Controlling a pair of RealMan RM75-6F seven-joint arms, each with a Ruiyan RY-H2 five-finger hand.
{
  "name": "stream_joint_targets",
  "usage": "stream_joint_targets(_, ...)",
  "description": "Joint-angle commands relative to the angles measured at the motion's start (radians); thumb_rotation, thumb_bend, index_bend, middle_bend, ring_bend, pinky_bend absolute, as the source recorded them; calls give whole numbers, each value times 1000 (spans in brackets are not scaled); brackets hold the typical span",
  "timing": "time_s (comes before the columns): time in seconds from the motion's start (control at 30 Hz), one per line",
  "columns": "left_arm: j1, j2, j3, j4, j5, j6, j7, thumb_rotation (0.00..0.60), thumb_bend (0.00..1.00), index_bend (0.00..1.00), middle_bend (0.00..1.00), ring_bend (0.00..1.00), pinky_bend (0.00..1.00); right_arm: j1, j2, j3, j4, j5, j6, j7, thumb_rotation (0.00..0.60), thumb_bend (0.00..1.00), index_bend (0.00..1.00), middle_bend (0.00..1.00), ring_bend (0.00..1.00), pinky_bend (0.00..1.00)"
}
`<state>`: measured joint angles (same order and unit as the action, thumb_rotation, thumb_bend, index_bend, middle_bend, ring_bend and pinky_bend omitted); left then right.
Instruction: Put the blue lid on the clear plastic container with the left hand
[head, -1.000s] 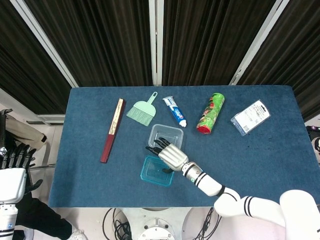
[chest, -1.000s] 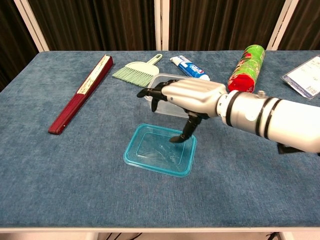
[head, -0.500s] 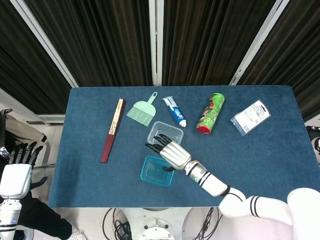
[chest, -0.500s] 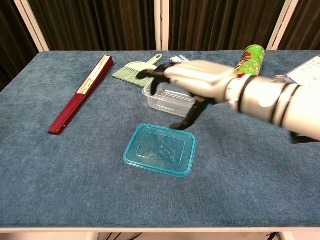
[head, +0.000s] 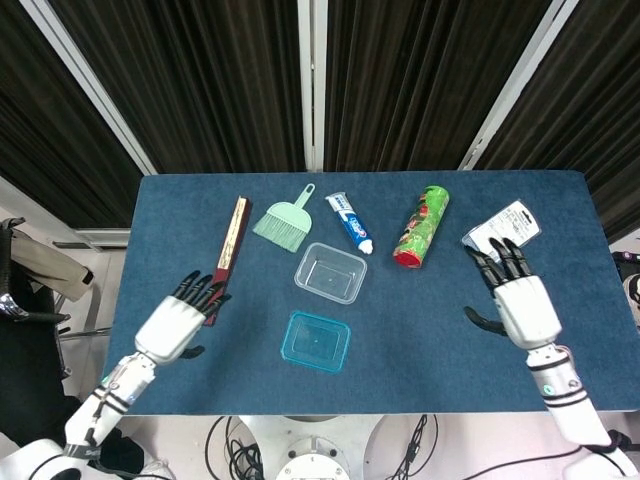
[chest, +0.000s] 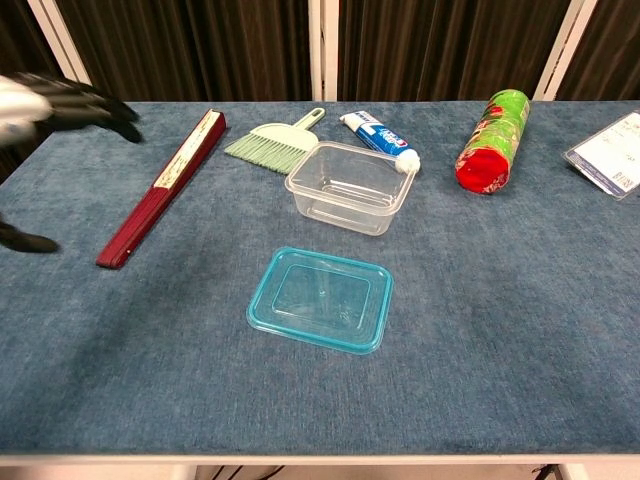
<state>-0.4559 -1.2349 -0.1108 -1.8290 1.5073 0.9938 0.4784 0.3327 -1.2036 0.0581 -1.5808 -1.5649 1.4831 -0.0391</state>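
Note:
The blue lid (head: 315, 342) (chest: 321, 299) lies flat on the blue table near the front middle. Just behind it stands the clear plastic container (head: 331, 272) (chest: 349, 186), upright and open, with nothing in it. My left hand (head: 178, 322) (chest: 60, 100) hovers over the table's left side, well left of the lid, fingers spread and holding nothing. My right hand (head: 517, 296) is over the right side of the table, fingers apart and empty, far from both objects; the chest view does not show it.
A folded red fan (head: 226, 260) lies just beside my left hand. A green brush (head: 284, 220), a toothpaste tube (head: 350, 222) and a green can (head: 421, 227) line the back. A packaged card (head: 501, 234) lies at the right, by my right hand.
My right hand has left the lid and container and drawn back to the table's right side. My left hand has come in from off the table to over its left side.

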Motion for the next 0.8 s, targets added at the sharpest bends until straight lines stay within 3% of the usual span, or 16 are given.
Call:
stream_joint_targets(0.03, -144, -115, -51, -40, -234, -153, 191, 600, 0, 168, 69, 0, 51, -70, 18, -13, 30, 1, 83, 62, 600, 124, 0, 185, 0, 0)
stream_joint_targets(0.3, -317, -296, -56, -18, -583, -127, 495, 600, 0, 167, 68, 0, 51, -120, -27, -9, 142, 6, 123, 193, 600, 124, 0, 183, 0, 0)
stream_joint_targets(0.43, -394, -346, -52, -41, -756, -77, 572, 600, 0, 157, 67, 0, 53, -138, -41, -10, 172, 8, 130, 220, 600, 124, 0, 178, 0, 0)
stream_joint_targets(0.8, -586, -462, -57, 16, -1066, 4, 658, 600, 0, 38, 0, 0, 53, -171, -52, -5, 200, 3, 141, 249, 600, 124, 0, 171, 0, 0)
